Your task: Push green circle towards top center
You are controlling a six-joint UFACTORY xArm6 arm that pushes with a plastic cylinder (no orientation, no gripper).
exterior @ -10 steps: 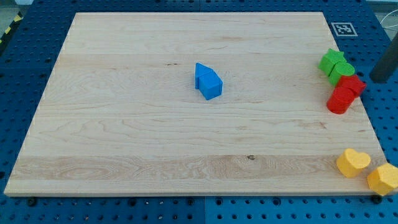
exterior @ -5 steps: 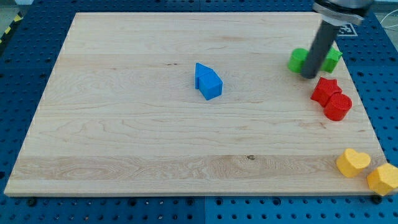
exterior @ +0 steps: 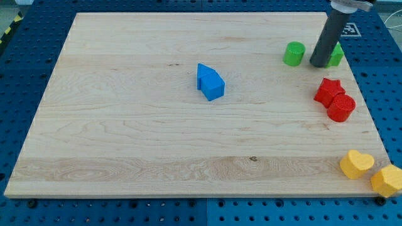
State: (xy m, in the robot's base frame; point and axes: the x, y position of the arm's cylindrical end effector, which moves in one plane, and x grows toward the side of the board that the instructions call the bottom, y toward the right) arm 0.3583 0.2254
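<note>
My tip (exterior: 318,64) rests on the wooden board (exterior: 125,125), grasping nothing. The green circle block (exterior: 293,54) sits just left of it, apart. A second green block (exterior: 336,55) peeks out on its right.

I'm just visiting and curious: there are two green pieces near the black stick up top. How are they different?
The green circle is a round cylinder, standing clear at the view's left of my tip. The other green block sits at the view's right of the rod, which partly hides it, so its shape is unclear. The circle lies nearer the board's middle; the other nearer the right edge. Both share the same green.
</note>
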